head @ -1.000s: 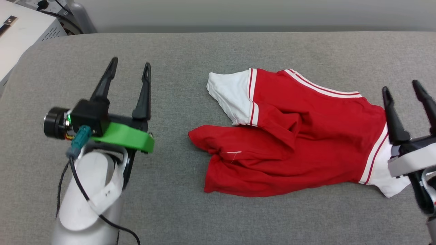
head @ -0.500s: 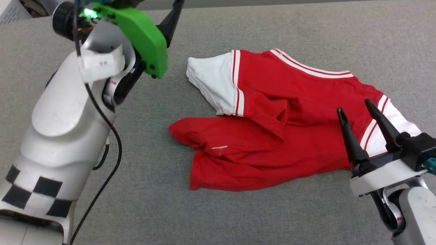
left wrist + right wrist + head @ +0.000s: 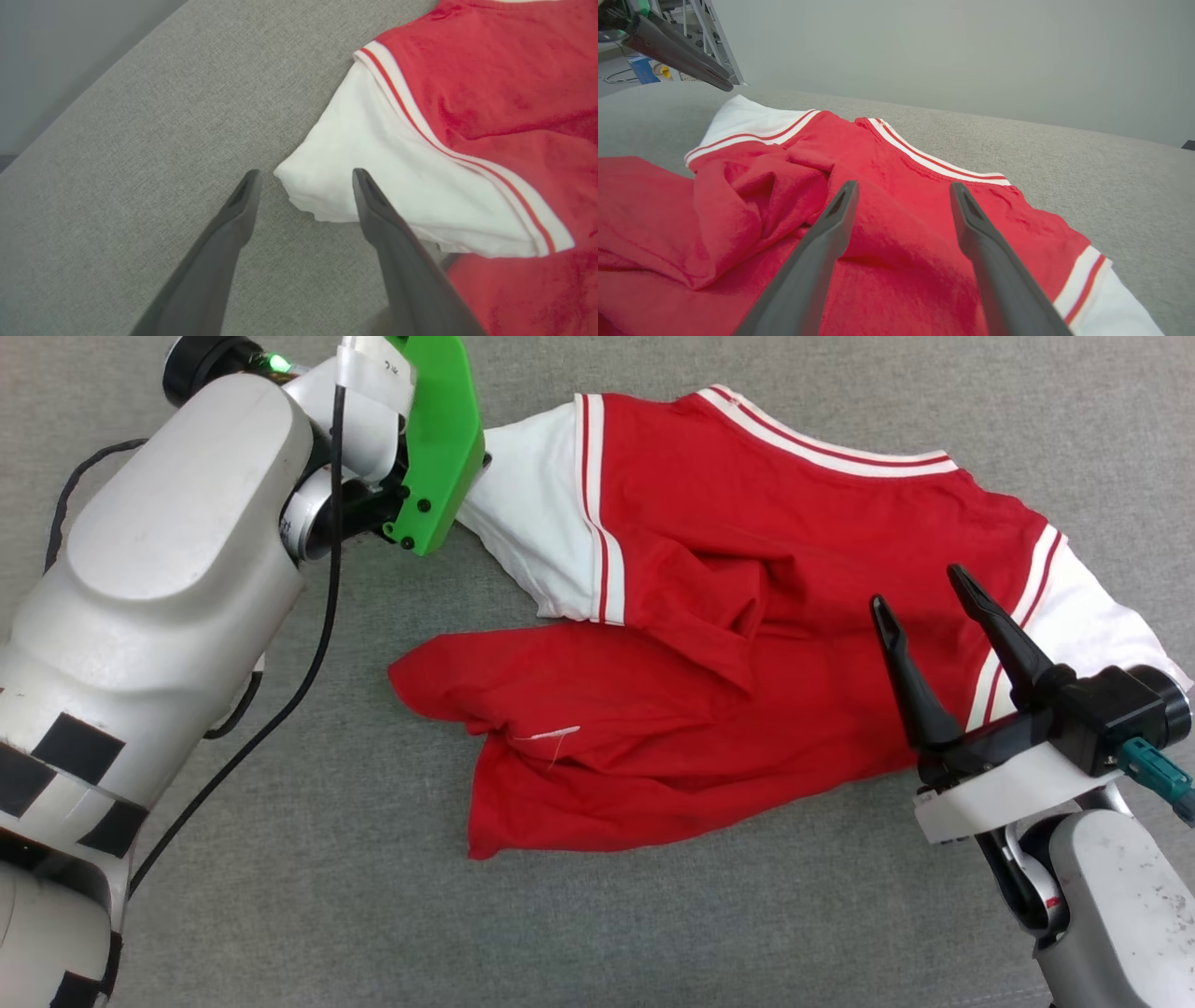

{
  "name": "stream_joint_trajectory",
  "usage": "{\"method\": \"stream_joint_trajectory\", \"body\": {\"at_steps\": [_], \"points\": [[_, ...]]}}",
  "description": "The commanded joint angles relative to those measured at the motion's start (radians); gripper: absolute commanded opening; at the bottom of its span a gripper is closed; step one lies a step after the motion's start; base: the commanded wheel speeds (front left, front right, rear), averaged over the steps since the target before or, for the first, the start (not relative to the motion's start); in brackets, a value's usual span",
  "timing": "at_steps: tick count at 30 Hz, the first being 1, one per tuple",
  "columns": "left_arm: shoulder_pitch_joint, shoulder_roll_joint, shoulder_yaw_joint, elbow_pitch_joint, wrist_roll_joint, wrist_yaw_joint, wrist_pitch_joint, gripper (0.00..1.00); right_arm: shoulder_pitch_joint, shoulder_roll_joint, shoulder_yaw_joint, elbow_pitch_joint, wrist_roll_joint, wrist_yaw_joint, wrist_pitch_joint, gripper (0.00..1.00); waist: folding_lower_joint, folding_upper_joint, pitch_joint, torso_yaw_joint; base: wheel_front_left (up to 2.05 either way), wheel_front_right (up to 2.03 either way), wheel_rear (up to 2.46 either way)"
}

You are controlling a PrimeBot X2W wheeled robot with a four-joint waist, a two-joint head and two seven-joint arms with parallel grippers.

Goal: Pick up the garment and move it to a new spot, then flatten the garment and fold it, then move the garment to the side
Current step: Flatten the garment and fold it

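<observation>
The garment (image 3: 794, 523), a red T-shirt with white sleeves and striped trim, lies crumpled on the grey surface. In the left wrist view my left gripper (image 3: 304, 173) is open, and the tip of the garment's (image 3: 490, 70) white sleeve (image 3: 373, 177) lies between its fingertips. In the head view the green wrist mount (image 3: 434, 439) hides those fingers. My right gripper (image 3: 916, 586) is open and hovers over the red body close to the other white sleeve (image 3: 1102, 625). In the right wrist view its fingers (image 3: 903, 184) point across the rumpled garment (image 3: 738, 210), holding nothing.
The grey fabric table top (image 3: 280, 896) stretches all round the shirt. Its far edge (image 3: 93, 88) meets a pale wall. A black cable (image 3: 317, 616) hangs along my left arm. The left gripper's dark finger (image 3: 682, 56) shows at the top left of the right wrist view.
The head camera has tilted down and closer. My left arm has reached forward to the white sleeve, and my right gripper has come in over the shirt's right side. Both stayed open.
</observation>
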Motion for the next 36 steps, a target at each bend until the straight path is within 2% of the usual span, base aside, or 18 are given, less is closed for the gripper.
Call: {"method": "stream_joint_trajectory", "body": {"at_steps": [1,5,10,11,13,19,25,30,36], "points": [[-0.022,0.011,-0.024,0.016,-0.012,-0.003,0.013,1.0,-0.022,0.007,0.005,-0.002,-0.01,-0.001,-0.008,1.0,0.0,0.0052,0.057,-0.043,0.0,0.0,0.0],[-0.032,0.028,-0.135,0.066,-0.012,-0.003,0.058,1.0,-0.043,0.019,0.016,0.008,-0.019,-0.001,-0.009,1.0,0.0,0.0052,0.086,-0.059,0.0,0.0,0.0],[-0.015,0.039,-0.234,0.087,-0.056,-0.003,0.066,1.0,-0.057,0.029,0.025,0.021,-0.023,-0.001,-0.01,1.0,0.0,0.0052,0.096,-0.066,0.0,0.0,0.0],[-0.013,0.043,-0.257,0.083,-0.068,-0.003,0.069,0.91,-0.057,0.03,0.024,0.021,-0.024,-0.001,-0.01,1.0,0.0,0.0052,0.094,-0.064,0.0,0.0,0.0],[-0.02,0.055,-0.282,0.075,-0.088,-0.003,0.049,0.0,-0.056,0.032,0.02,0.023,-0.025,-0.001,-0.01,1.0,0.0,0.0052,0.087,-0.058,0.0,0.0,0.0],[-0.06,0.095,-0.3,0.044,-0.161,-0.003,-0.103,0.0,-0.023,0.029,-0.014,0.024,-0.031,-0.001,-0.011,1.0,0.0,0.0052,0.014,0.01,0.0,0.0,0.0],[-0.084,0.182,-0.295,0.041,-0.179,-0.003,-0.156,0.0,-0.001,0.021,-0.034,0.01,-0.034,-0.001,-0.011,1.0,0.0,0.0052,-0.023,0.047,0.0,0.0,0.0],[-0.083,0.242,-0.285,0.094,-0.174,0.005,-0.181,0.0,-0.002,0.017,-0.033,-0.008,-0.039,-0.001,-0.011,1.0,0.0,0.0052,-0.016,0.046,0.0,0.0,0.0],[-0.029,0.26,-0.288,0.191,-0.172,0.036,-0.223,0.0,-0.005,0.015,-0.039,-0.022,-0.046,-0.001,-0.011,1.0,0.0,0.0052,0.008,0.015,0.0,0.0,0.0]]}}
